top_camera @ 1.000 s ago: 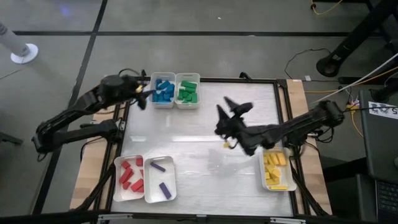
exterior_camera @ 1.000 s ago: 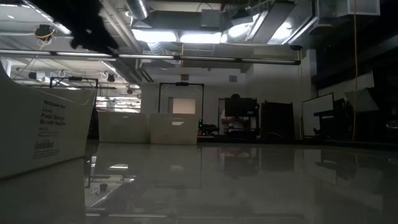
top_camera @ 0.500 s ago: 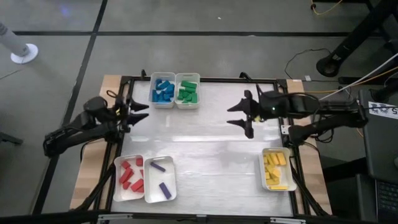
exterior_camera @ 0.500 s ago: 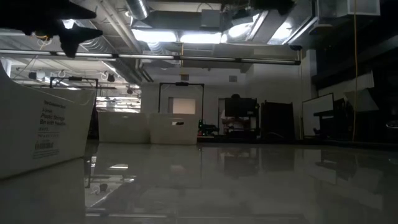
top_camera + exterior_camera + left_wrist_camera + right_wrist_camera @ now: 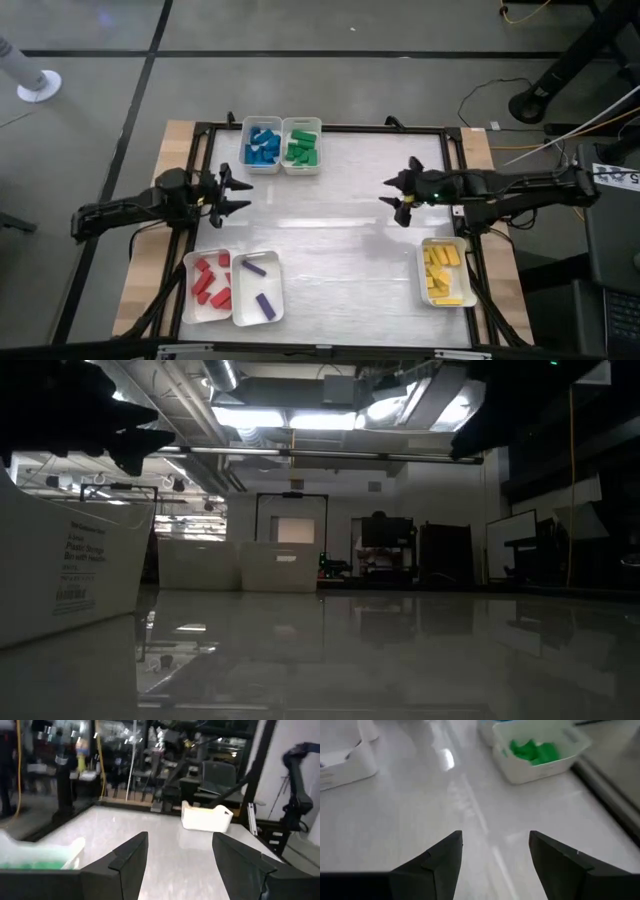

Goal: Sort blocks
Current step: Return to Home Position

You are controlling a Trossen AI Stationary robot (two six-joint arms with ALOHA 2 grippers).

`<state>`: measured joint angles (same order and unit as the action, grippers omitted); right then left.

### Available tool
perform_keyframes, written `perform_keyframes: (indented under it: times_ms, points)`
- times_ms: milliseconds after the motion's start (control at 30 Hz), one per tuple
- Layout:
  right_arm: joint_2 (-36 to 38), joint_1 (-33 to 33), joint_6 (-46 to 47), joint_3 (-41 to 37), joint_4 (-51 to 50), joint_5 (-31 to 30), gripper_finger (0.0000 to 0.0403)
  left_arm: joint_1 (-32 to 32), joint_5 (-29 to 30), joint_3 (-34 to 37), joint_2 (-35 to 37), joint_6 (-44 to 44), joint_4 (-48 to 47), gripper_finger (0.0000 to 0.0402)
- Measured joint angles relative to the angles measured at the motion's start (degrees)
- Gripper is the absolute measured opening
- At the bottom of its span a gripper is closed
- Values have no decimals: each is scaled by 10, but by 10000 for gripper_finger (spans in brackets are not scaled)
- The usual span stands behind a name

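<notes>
1. Both arms have pulled back over the last second. The left gripper has come off the blue-block tray and now sits at the table's left edge. The right gripper has swung from centre toward the right side. They face each other, well apart.
2. Near edge: red blocks lie in the red-block tray. Purple blocks lie in the purple-block tray touching it. Yellow blocks lie in the yellow-block tray, near right.
3. Mid-table: both grippers are part open with nothing between the fingers, and both wrist views agree. I see no loose block on the bare surface.
4. Far edge: blue blocks and green blocks are binned, with the green-block tray beside the blue one.
5. My read is that sorting is done and only homing is left.
6. Risks:
   - The left gripper sits between the blue-block tray and the red-block tray. A low, open-fingered retreat could clip a rim and shove or tip a light tray.
   - The right gripper has the same problem with the yellow-block tray.
   - Lifting before retracting should avoid both.
</notes>
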<state>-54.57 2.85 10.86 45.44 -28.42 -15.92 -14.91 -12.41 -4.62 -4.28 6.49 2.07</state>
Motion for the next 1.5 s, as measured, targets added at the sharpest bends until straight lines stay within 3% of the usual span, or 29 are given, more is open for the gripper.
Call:
perform_keyframes:
  times_ms: [133, 400, 700, 833, 1067, 1500]
  points:
    - [73, 21, 8, -44, 19, -50, 230, 16, 2, 20, 1, -40, 31, 210]
    - [230, 59, 8, -139, 92, -51, 230, 30, 1, 25, 2, -45, 30, 210]
    - [362, 58, 8, -252, 120, -46, 230, 29, 13, 25, 1, -68, 28, 210]
    - [402, 58, 12, -284, 120, -53, 230, 29, 34, 25, 1, -68, 25, 210]
    - [458, 58, -13, -324, 121, -149, 230, 29, 104, 25, 1, -54, -17, 210]
    - [545, 58, -81, -352, 153, -109, 230, 29, 112, 33, 1, -54, -26, 210]
